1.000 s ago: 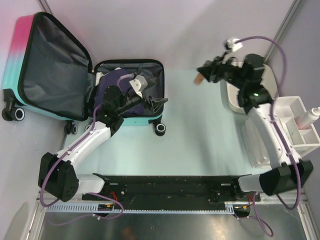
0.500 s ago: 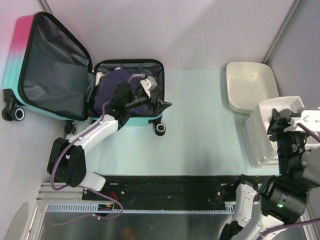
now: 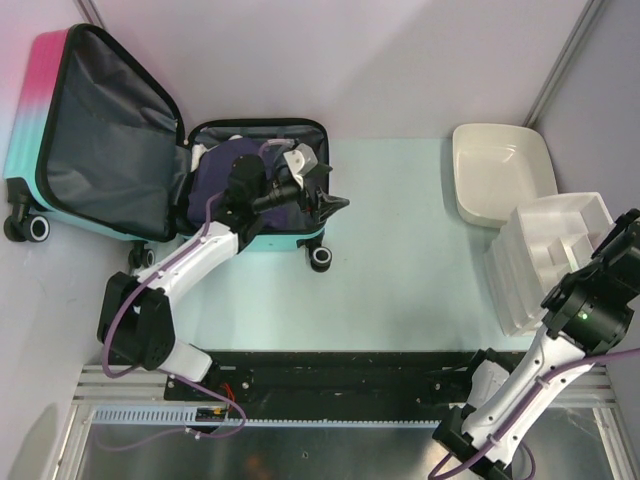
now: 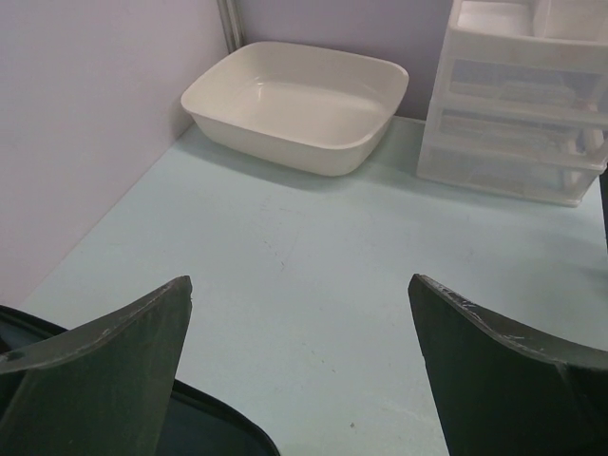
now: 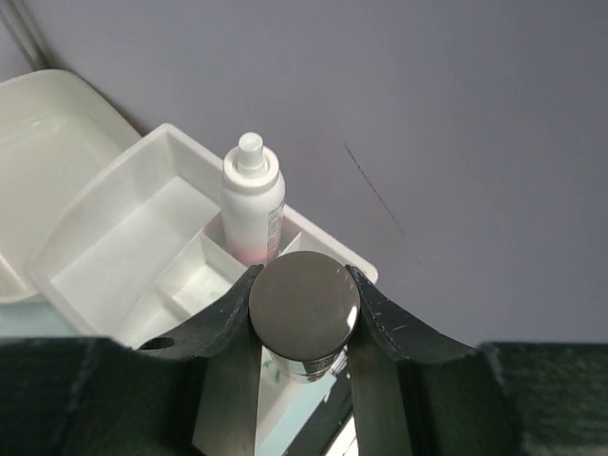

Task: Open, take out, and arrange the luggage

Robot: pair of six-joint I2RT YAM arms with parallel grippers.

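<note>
Top external: pink-to-teal hard-shell child's suitcase [image 3: 110, 140] at far left of pale teal table [image 3: 400, 260], unzipped and lying open. Lid half with dark grey lining tilted up to the left, base half beside it on small wheels, dark purple fabric bundle [image 3: 215, 175] inside. Left gripper [image 3: 333, 190] over right rim of base half, jaws spread wide, nothing between them. Rounded white plastic tub [image 3: 470, 135] at far right, white compartment organiser [image 3: 550, 250] just beside it on the near side. Right arm at right edge by organiser, claw hard to make out here.

Left wrist: black fingers [image 4: 104, 370] far apart – only bare table, tub and organiser ahead (black zipper trim just visible at bottom left).

Right wrist: right gripper [image 5: 304, 275] clamped on round shiny silver-capped item [image 5: 304, 304], above organiser. White spray bottle [image 5: 252, 199] with pinkish base upright in one compartment, just behind the held item.
</note>
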